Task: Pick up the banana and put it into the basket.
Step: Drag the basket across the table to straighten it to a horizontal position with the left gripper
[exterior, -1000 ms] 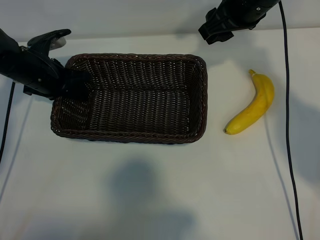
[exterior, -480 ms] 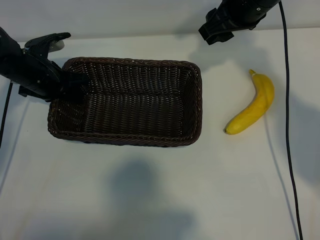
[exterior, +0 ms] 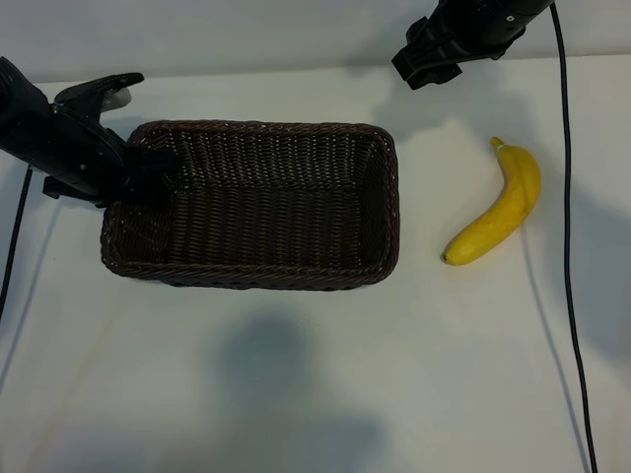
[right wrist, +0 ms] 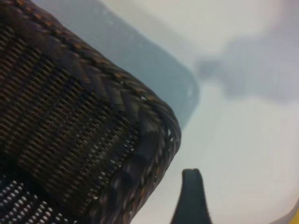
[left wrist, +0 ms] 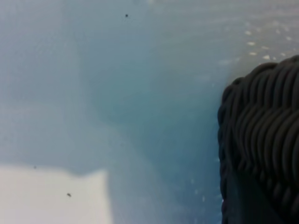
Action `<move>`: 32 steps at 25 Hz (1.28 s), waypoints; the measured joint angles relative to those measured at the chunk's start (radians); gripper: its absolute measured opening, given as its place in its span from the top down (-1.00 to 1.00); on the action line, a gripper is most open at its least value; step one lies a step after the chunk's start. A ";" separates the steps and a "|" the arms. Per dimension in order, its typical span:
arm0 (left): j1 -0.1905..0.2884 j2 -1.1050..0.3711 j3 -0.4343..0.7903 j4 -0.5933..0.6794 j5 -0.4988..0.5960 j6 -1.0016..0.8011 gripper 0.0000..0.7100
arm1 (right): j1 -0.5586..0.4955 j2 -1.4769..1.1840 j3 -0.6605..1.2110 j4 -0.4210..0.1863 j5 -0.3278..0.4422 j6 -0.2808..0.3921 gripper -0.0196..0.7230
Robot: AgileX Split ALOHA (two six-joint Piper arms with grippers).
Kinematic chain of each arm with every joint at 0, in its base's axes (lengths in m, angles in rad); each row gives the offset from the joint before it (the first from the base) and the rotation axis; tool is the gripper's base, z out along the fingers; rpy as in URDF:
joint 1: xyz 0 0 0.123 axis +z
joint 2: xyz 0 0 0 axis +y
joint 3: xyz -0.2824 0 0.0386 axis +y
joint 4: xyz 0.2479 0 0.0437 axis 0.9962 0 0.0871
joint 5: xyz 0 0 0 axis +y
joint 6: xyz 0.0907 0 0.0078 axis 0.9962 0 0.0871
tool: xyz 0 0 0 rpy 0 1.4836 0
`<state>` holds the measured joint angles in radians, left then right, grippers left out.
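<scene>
The dark brown woven basket [exterior: 256, 274] lies left of centre on the white table. My left gripper [exterior: 148, 169] is shut on its left rim, one finger inside the wall and one outside. The left wrist view shows only a corner of the basket [left wrist: 261, 140] above the table. The yellow banana [exterior: 498, 212] lies on the table to the right of the basket, untouched. My right gripper [exterior: 422, 61] hovers open and holding nothing above the back of the table, beyond the basket's right back corner. One dark finger [right wrist: 190, 196] shows beside the basket's corner [right wrist: 70, 107].
A black cable [exterior: 567, 246] runs down the table's right side, just right of the banana. Another cable [exterior: 12, 246] hangs at the far left. Bare white table lies in front of the basket and around the banana.
The basket has shifted a little toward the front of the table and slightly left, moving with my left gripper on its rim. The right arm and the banana have stayed put.
</scene>
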<state>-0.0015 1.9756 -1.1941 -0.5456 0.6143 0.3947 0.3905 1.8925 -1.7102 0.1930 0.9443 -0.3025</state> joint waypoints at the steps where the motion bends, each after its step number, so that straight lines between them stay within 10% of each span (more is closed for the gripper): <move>1: 0.000 0.000 0.000 -0.002 -0.002 -0.001 0.53 | 0.000 0.000 0.000 0.000 0.000 0.000 -0.58; 6: 0.000 0.000 0.000 -0.010 0.005 -0.004 0.37 | 0.000 0.000 0.000 0.000 0.000 0.000 -0.58; 13: 0.000 0.000 0.000 -0.031 0.037 -0.022 -0.68 | 0.000 0.000 0.000 0.000 0.001 0.000 -0.58; 32: 0.013 -0.031 -0.005 -0.002 0.100 -0.045 -0.70 | 0.000 0.000 0.000 -0.003 0.005 0.000 -0.58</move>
<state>0.0114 1.9445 -1.1994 -0.5478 0.7143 0.3493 0.3905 1.8925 -1.7102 0.1901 0.9490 -0.3025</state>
